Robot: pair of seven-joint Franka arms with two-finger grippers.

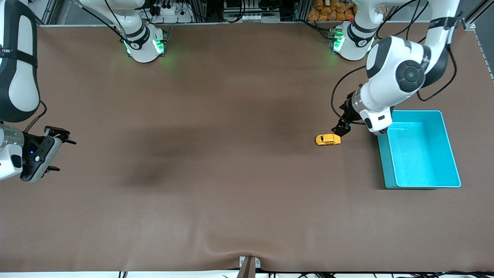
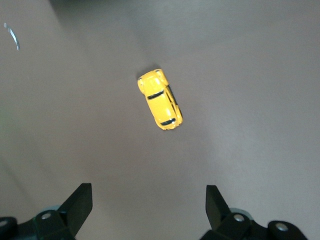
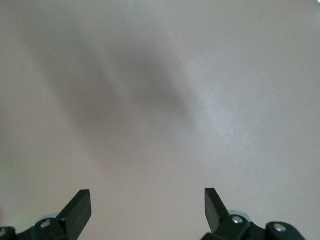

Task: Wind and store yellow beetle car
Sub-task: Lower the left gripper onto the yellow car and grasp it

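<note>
- The small yellow beetle-shaped toy car (image 1: 328, 139) stands on its wheels on the brown table (image 1: 216, 185), toward the left arm's end, beside the turquoise rectangular plastic bin (image 1: 449, 148) but apart from it.
- The left gripper (image 1: 341, 129) hangs well above the table near the car's end that faces the bin; in the left wrist view its fingers (image 2: 80, 202) are spread wide with nothing between them, and the car (image 2: 160, 99) lies ahead of them, untouched.
- The right gripper (image 1: 58, 150) waits over bare table at the right arm's end, well apart from the car, its fingers (image 3: 80, 205) also wide open and empty.
- The car looks light, rigid and glossy, so it would probably slide or roll on its small wheels if nudged from one end.
- The rounded roof gives poor purchase; the flatter flanks, across the body between the wheels, seem the safest place to take hold.
- A gentle, centred pinch should do: squeezing off-centre could spin the toy out of the fingers.
- Winding probably means pressing it down and drawing it backward along the table, so the hold must leave the wheels free.
</note>
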